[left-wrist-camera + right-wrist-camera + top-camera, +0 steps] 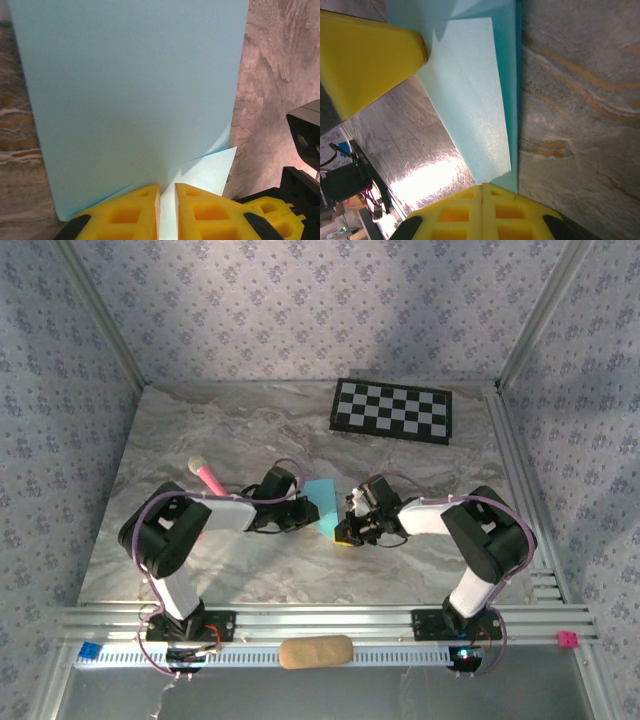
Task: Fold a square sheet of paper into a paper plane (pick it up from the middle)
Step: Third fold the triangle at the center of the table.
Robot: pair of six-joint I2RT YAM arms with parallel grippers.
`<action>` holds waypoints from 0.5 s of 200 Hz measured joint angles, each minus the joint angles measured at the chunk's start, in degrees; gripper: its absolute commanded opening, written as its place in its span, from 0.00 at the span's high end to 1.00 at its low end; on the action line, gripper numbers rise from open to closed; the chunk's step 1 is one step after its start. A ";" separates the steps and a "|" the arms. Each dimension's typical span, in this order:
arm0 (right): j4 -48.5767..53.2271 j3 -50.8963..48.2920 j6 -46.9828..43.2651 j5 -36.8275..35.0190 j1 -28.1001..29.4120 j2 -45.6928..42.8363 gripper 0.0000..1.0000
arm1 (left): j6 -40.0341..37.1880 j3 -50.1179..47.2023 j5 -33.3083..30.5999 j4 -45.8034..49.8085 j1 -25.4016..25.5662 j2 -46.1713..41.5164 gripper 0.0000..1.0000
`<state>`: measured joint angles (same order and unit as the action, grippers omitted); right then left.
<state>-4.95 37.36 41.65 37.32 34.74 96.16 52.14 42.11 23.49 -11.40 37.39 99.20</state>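
Beside left arm, overhead: pink marker (207,476).

The work surface is a grey marble-patterned table (230,430). A black-and-white checkerboard mat (392,410) lies flat at the far right. A pink marker pen (208,477) lies left of centre, just beside the left arm. The folded light blue sheet of paper (323,502) sits mid-table. A tan oblong pad (315,651) rests on the rail at the near edge.

Blue paper (322,497) between both end effectors
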 measured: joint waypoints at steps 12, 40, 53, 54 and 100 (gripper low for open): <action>-0.02 0.00 0.00 0.00 0.00 0.00 1.00 | -0.48 -0.11 -0.28 0.55 -0.96 -0.42 0.81; -0.04 0.00 0.00 0.00 0.00 0.00 1.00 | -1.49 -0.52 -0.81 1.84 -3.82 -1.33 0.81; -0.04 0.00 0.00 0.00 0.00 0.00 1.00 | -1.77 -0.55 -0.83 2.54 -4.90 -1.62 0.81; -0.04 0.00 0.00 0.00 0.00 0.00 1.00 | -1.77 -0.55 -0.85 2.58 -4.92 -1.64 0.81; -0.07 0.00 0.00 0.02 0.07 -0.02 1.00 | -2.51 -0.81 -2.56 5.01 -6.67 -3.23 0.80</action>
<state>-5.02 37.36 41.65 37.34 34.81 96.14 49.63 41.30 20.93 -6.39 30.72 95.96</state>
